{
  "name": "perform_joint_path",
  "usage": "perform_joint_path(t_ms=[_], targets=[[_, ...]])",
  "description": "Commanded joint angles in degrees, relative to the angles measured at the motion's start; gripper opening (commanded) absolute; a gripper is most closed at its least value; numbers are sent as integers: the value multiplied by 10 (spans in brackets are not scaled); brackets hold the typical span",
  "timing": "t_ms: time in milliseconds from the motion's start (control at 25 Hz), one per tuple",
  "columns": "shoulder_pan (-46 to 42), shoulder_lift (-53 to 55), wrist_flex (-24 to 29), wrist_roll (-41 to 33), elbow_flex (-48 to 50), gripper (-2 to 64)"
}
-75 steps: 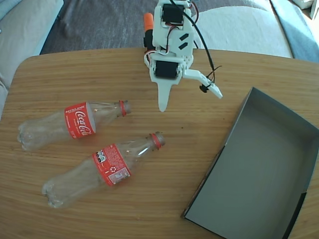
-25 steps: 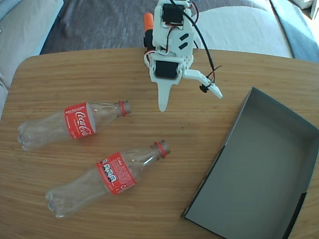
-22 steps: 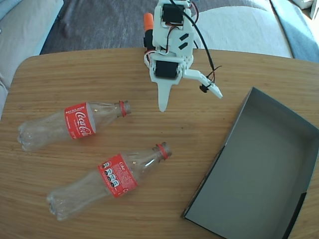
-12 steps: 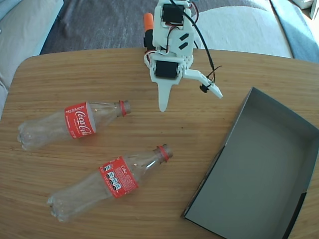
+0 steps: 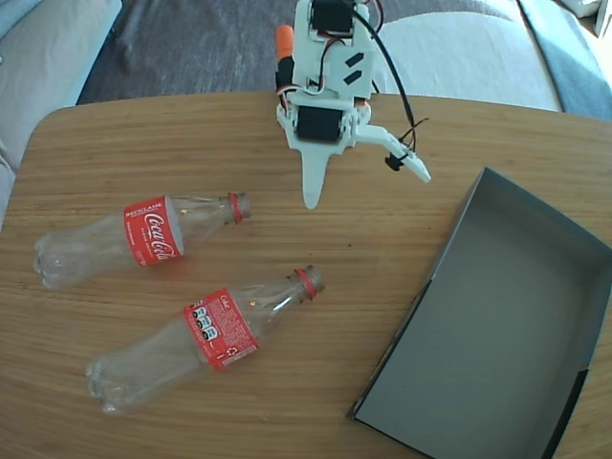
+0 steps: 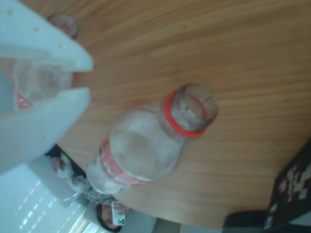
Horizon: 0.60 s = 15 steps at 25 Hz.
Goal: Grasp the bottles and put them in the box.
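The white plastic pincer (image 5: 363, 186), shut and empty, has tipped slightly while the nearer clear red-labelled bottle (image 5: 198, 338) rolled on the wooden tabletop (image 5: 86, 172); the grey cardboard box (image 5: 497, 325) stays empty.

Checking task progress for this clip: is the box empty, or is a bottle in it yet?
Empty. The box shows only its bare grey floor, and both bottles lie on the table outside it.

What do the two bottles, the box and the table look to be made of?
Bottles: clear, glossy plastic, see-through, with red printed labels. Box: probably cardboard, matte grey with thin dark-edged walls. Table: wood or wood-look laminate, with visible grain.
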Motion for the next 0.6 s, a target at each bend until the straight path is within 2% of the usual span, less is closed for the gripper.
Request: perform_joint_path(t_ms=[0,280,400,560], targets=[[0,-100,-3,0,-89,3],[-12,-345,2,0,-300,4],[-43,-437,52,-11,-397,5],[-46,-535,76,-163,-490,5]])
